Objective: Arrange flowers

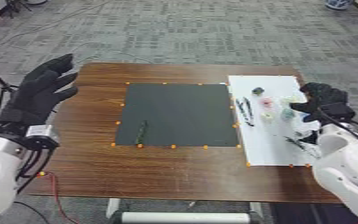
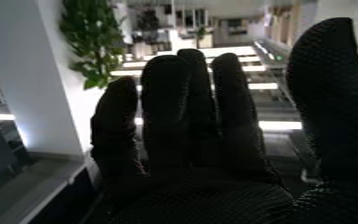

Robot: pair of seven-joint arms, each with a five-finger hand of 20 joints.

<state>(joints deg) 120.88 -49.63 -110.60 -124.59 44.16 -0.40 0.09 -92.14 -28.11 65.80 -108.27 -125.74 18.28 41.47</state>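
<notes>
Likely early; next, grasp a bloom
Black-gloved right hand (image 1: pixel 328 102) is at the white rectangular sheet's (image 1: pixel 264 151) right edge, black-gloved left hand (image 1: pixel 39 92) well left, fingers released; pink flower (image 1: pixel 267 103) on it, thin green stem (image 1: pixel 142 132) left

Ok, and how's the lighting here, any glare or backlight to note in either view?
Head view: fairly even light, though the white sheet is bright enough that the pale flowers on it stand out weakly. Right wrist view: strong backlight, with glaring strip lights behind the right hand turning it nearly to a silhouette.
</notes>
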